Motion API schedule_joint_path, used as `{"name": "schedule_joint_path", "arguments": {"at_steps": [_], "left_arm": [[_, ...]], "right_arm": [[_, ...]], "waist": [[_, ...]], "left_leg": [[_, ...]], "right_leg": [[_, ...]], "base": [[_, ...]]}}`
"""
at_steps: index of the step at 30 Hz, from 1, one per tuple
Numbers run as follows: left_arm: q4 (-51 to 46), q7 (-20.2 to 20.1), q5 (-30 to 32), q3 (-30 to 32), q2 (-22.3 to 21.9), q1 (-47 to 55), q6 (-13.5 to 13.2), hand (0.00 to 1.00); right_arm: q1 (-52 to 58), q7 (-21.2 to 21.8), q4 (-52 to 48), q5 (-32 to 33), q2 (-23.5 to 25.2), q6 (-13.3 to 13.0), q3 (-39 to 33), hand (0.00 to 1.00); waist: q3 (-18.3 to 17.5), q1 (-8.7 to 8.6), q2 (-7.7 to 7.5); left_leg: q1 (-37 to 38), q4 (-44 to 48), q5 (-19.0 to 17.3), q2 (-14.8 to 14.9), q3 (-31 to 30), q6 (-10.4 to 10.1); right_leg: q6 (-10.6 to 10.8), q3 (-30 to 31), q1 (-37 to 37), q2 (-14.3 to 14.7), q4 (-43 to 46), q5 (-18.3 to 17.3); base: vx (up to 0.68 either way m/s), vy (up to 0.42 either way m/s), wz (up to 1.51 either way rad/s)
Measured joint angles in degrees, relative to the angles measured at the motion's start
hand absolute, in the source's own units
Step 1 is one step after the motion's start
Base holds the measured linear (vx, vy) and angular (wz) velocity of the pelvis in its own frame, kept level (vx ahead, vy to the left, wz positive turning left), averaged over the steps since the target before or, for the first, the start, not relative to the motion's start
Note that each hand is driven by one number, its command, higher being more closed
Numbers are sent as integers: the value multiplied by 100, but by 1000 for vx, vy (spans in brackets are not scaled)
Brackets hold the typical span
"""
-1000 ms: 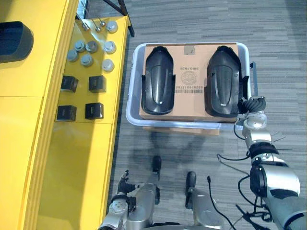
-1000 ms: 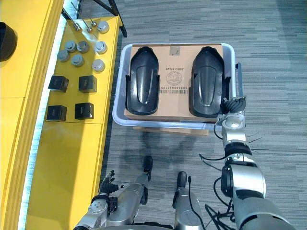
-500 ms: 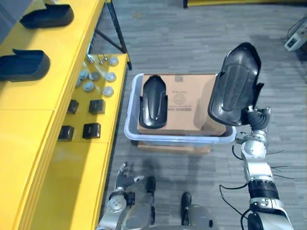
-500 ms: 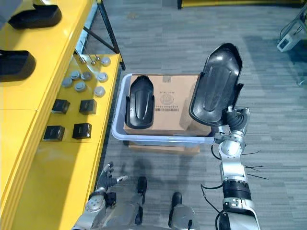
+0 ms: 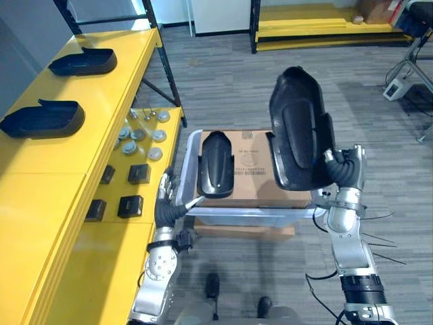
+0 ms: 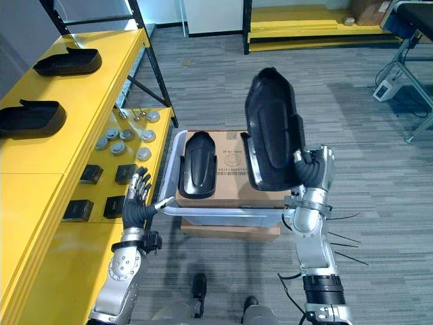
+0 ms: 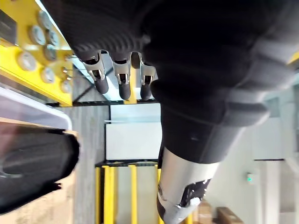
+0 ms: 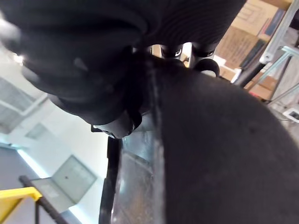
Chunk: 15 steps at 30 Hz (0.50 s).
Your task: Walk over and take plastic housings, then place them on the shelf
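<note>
My right hand (image 5: 342, 170) is shut on the lower end of a black plastic housing (image 5: 295, 128), which stands upright in the air above the right side of the grey bin (image 5: 250, 215). A second black housing (image 5: 216, 164) lies flat on the cardboard box (image 5: 250, 162) inside that bin. My left hand (image 5: 170, 202) is raised open beside the bin's left rim, fingers straight, touching nothing. Two more black housings (image 5: 82, 62) (image 5: 42, 119) rest on the yellow shelf (image 5: 47, 196) at the left. The held housing (image 8: 219, 154) fills the right wrist view.
Grey round caps (image 5: 139, 135) and small black blocks (image 5: 132, 189) sit on the yellow shelf's lower level beside the bin. Black shelf legs (image 5: 162, 74) stand behind it. A yellow rack (image 5: 318, 20) is at the far wall. Carpet floor lies to the right.
My right hand has lifted the housing off the cardboard and brought it up and leftward. My left hand has risen beside the bin. The camera has tilted up, showing more of the shelf and room.
</note>
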Motion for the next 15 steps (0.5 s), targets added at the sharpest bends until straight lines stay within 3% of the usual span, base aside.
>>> {"name": "schedule_joint_path", "arguments": {"at_steps": [7, 15], "left_arm": [[265, 27, -202, -522, -22, -144, 136, 0], [904, 378, -610, -919, -79, -715, 357, 0]], "right_arm": [[35, -2, 0, -101, 217, 1, 518, 100], [55, -284, -3, -103, 473, 1, 1189, 100]], "waist": [[-136, 5, -9], [-272, -2, -106]], "left_leg": [[3, -28, 0, 4, 9, 0], [13, 2, 2, 9, 17, 0]], "right_leg": [[-5, 10, -3, 8, -55, 23], [-11, 16, 87, 24, -163, 109]], "base": [[-16, 0, -1], [3, 0, -1]]}}
